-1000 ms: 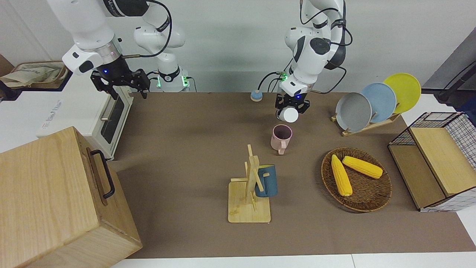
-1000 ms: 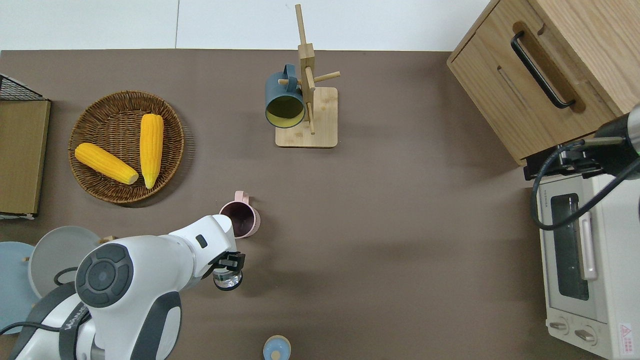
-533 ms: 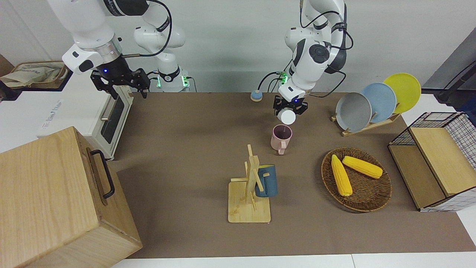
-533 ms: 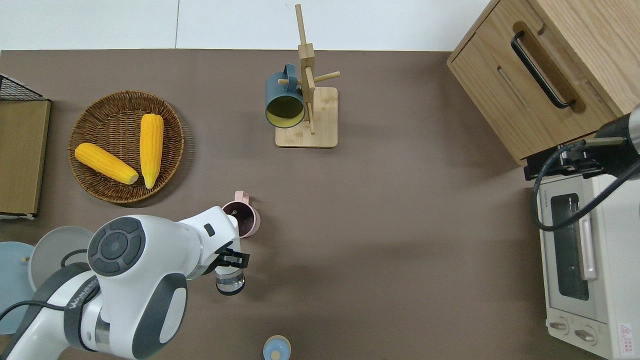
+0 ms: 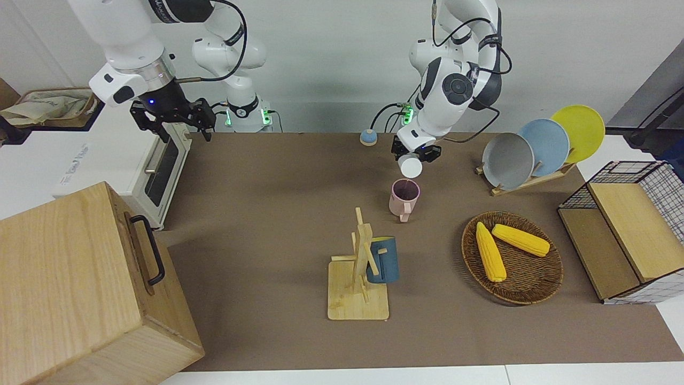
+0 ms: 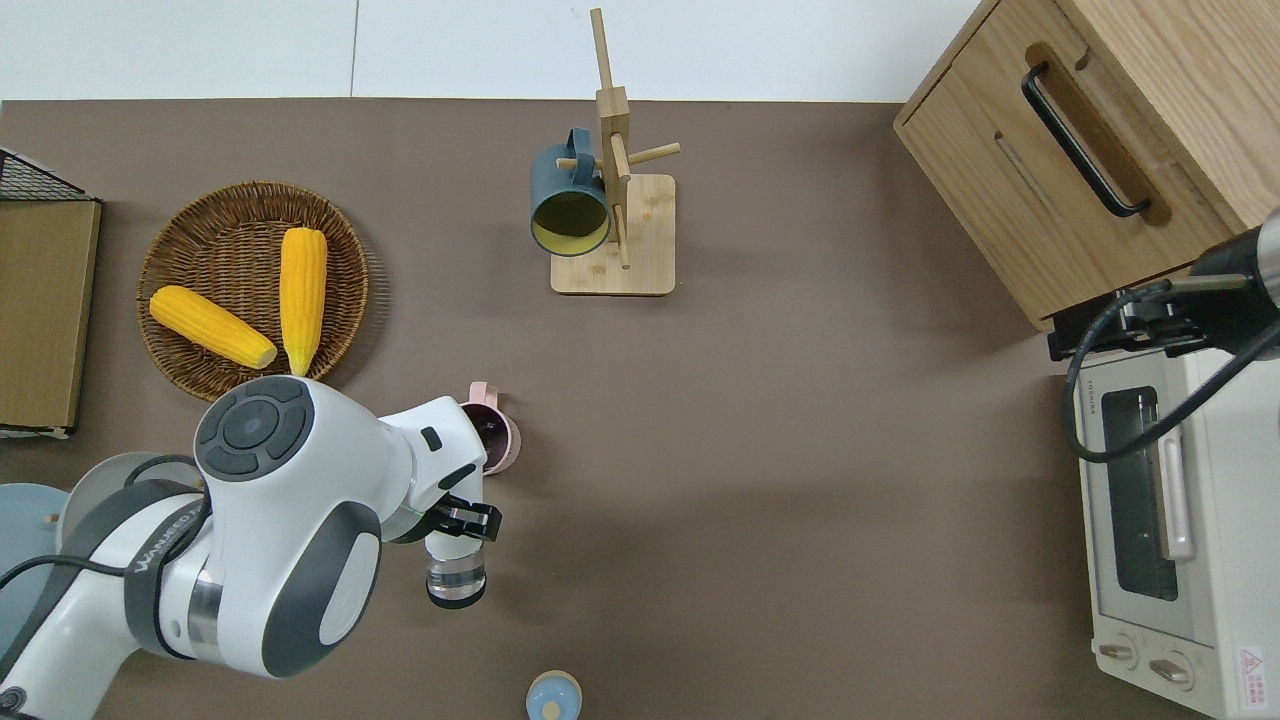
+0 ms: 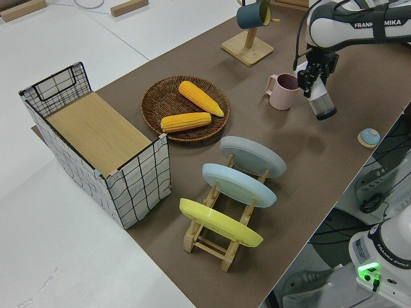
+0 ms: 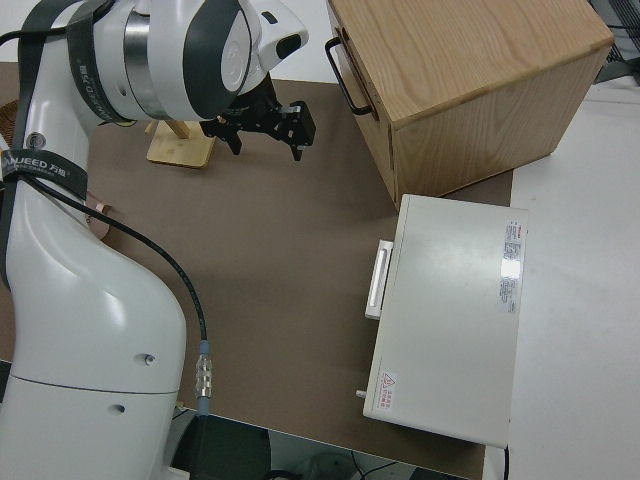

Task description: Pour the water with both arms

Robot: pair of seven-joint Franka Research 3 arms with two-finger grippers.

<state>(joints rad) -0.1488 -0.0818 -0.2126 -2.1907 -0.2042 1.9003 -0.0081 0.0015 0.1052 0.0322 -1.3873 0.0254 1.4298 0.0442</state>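
Tilting further than a second ago, the clear bottle (image 6: 456, 575) in the left end effector (image 6: 462, 520) now slants downward, with the pink mug (image 6: 497, 437) standing on the brown table (image 6: 800, 450) just beside it. The left end effector grips the bottle's neck. The right end effector (image 5: 172, 118), fingers spread wide, is parked.

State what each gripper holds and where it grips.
The left gripper holds a clear bottle near its neck, tilted over the table by the pink mug. The right arm is parked, its gripper open and empty.
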